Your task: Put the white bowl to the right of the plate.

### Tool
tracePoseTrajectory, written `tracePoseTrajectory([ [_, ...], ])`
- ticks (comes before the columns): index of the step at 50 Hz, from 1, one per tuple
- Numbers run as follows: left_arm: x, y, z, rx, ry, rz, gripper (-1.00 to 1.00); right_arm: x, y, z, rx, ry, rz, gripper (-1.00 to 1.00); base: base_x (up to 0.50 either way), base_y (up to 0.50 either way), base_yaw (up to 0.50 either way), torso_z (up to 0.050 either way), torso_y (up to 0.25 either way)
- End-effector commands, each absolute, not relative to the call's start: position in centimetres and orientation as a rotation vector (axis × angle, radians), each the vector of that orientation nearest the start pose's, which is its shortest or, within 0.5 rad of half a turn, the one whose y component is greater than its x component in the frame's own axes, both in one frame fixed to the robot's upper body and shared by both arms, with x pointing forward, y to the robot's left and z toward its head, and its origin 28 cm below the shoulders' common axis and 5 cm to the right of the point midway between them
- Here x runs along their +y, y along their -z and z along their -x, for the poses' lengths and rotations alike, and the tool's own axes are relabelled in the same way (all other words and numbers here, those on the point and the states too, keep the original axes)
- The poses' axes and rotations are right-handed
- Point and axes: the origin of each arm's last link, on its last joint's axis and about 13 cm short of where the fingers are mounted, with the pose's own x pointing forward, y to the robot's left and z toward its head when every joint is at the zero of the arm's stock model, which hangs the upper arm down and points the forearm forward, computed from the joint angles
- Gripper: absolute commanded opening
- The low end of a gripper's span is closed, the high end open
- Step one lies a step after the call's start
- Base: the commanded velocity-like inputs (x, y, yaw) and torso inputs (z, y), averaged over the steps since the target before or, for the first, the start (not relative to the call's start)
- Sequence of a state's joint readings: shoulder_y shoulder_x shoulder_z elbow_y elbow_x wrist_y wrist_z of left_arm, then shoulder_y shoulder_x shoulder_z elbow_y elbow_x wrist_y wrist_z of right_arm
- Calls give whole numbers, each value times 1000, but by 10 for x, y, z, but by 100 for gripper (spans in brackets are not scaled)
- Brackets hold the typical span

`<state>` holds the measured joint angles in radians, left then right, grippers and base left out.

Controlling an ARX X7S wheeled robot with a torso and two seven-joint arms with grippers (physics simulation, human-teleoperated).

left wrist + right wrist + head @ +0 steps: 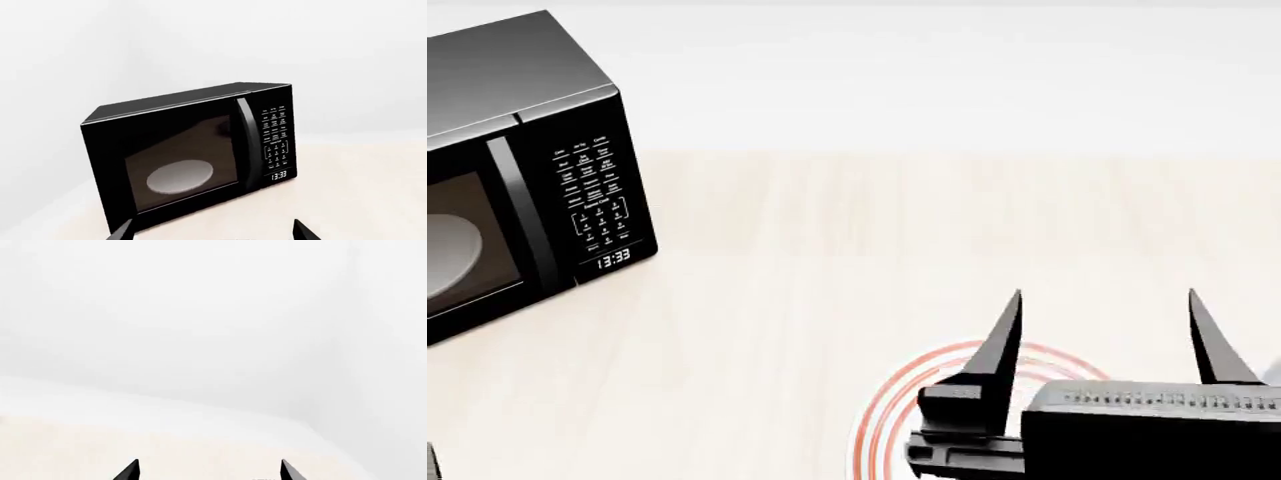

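Observation:
The plate (894, 388), white with thin red rings, lies at the near edge of the head view, mostly hidden behind my right gripper. The white bowl shows in part at the right edge of the head view. My right gripper (1105, 300) hovers over the plate's right part with its two black fingers wide apart and nothing between them. In the right wrist view the right gripper (209, 471) points over the pale table toward a white wall. My left gripper (213, 231) is open and empty and faces the black microwave.
A black microwave (507, 170) with its door shut stands at the far left of the light wooden table (827, 250). It also shows in the left wrist view (187, 145), with a greyish turntable disc (179, 176) behind the glass.

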<state>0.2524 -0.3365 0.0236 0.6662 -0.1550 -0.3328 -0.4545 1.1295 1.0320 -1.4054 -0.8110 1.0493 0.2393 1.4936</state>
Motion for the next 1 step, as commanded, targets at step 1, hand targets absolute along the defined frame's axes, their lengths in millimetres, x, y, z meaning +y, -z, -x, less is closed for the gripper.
tracePoseTrajectory([
  [1,229,-86,-143,-123,-203,-182,100,-70,-133,-131,-177,227,170,100,0,0,0,0,0],
])
